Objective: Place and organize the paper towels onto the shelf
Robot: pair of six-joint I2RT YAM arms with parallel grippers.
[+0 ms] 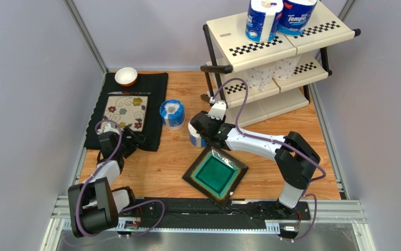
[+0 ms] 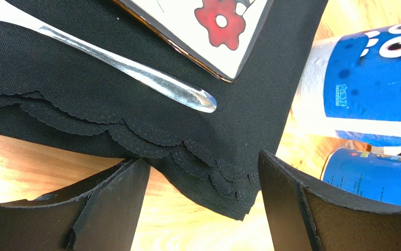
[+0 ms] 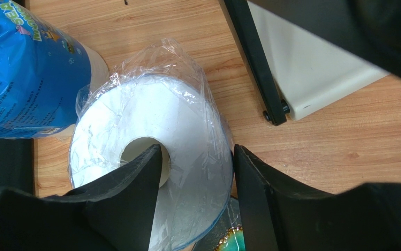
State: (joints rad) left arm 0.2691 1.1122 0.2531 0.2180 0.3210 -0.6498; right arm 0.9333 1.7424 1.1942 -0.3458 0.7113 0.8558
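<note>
A: Where was the paper roll (image 3: 187, 120) stood?
B: On the bench (image 1: 160, 172), near the shelf (image 1: 234, 31). Its wall, judged soft, light and film-slick, was straddled by the right end effector (image 3: 197, 157), one finger (image 3: 134, 183) in the core; a firm grip could not be told.

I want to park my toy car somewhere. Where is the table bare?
Bare wood lies between the black placemat and the green plate, and behind the blue roll toward the shelf. It's crowded in the middle, where the right gripper is on the other roll beside the plate.
</note>
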